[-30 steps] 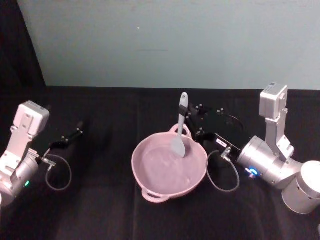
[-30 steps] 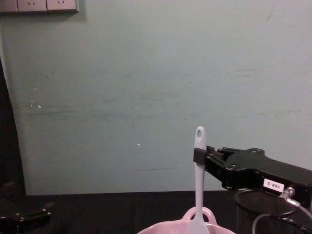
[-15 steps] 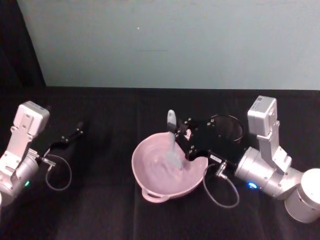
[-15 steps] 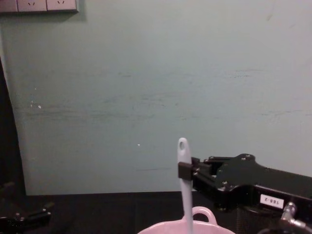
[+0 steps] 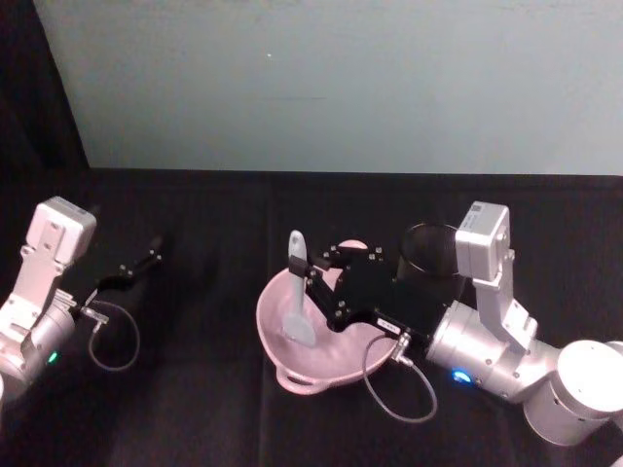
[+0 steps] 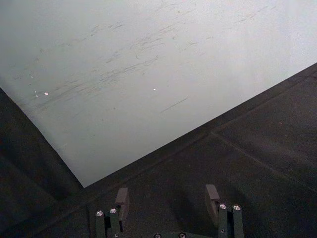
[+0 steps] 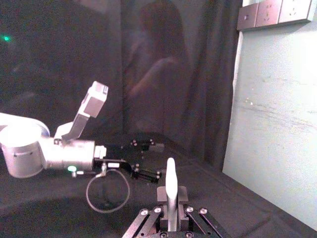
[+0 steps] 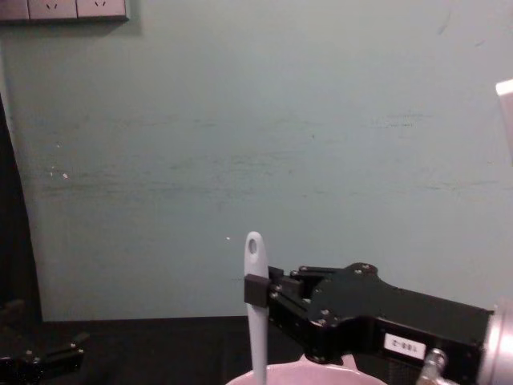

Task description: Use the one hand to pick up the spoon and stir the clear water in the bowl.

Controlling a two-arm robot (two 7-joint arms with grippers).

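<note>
The pale pink bowl (image 5: 282,355) sits on the black table in the head view; its rim (image 8: 288,373) shows low in the chest view. My right gripper (image 5: 310,273) reaches over it from the right, shut on the handle of the white spoon (image 5: 295,297). The spoon stands nearly upright with its blade down in the bowl's left half. In the chest view the right gripper (image 8: 258,289) clamps the spoon (image 8: 256,321) just below the hole at its end. The right wrist view has the spoon handle (image 7: 170,188) rising between the fingers. My left gripper (image 5: 146,259) rests open at the far left.
A black wire-mesh cup (image 5: 428,255) stands behind my right arm, right of the bowl. A pale green wall (image 5: 331,78) closes the table's far edge. Cables loop beside both wrists. The right wrist view takes in my left arm (image 7: 54,148) across the table.
My right gripper has carried the spoon leftward across the bowl, from just right of centre to the left half, with its blade in the bowl. The left arm has not moved.
</note>
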